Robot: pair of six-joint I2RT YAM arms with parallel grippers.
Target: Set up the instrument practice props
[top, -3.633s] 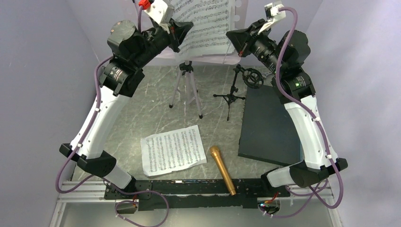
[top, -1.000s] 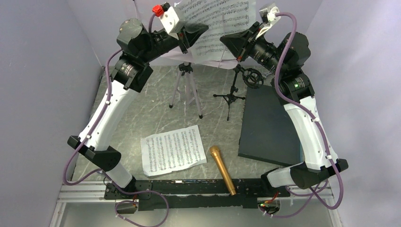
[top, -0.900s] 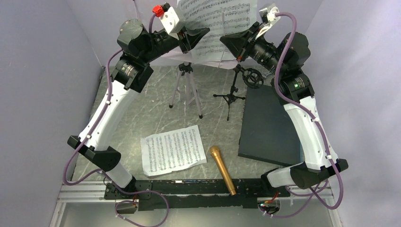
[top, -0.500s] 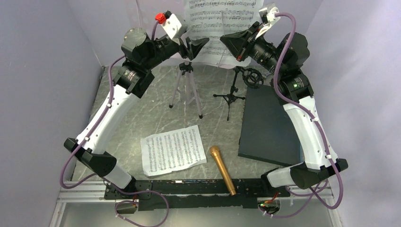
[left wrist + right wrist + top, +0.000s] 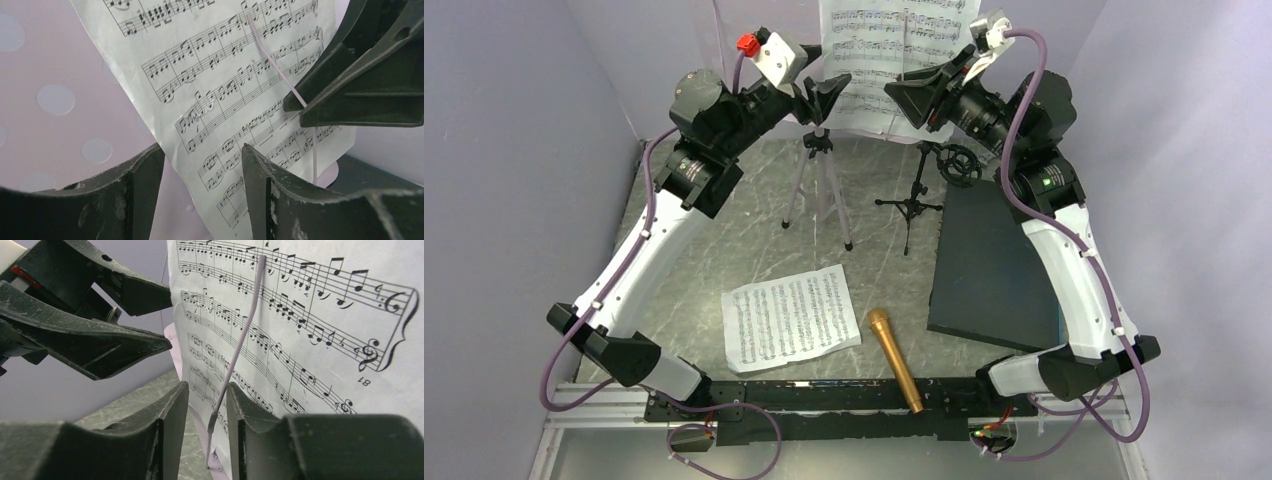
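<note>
risks first: sheet 1 stood on the desk of the lilac music stand, w/ only one thin retainer wire across its face. left gripper had jaws well apart, the sheet's left edge showing in the gap and apparently not pinched. right gripper had jaws a little apart, wire visible btwn them; could not tell if it touched. both grippers sat v. close to the paper, so backing off at an angle could snag an edge and drag the sheet off its ledge. a knock from either arm would prob. tip the light stand. containers: none as such. nearest thing, the ring mount of the black mic stand, held nothing. gold mic lay flat on the table by its near edge, sheet 2 just left of it, not touching.
</note>
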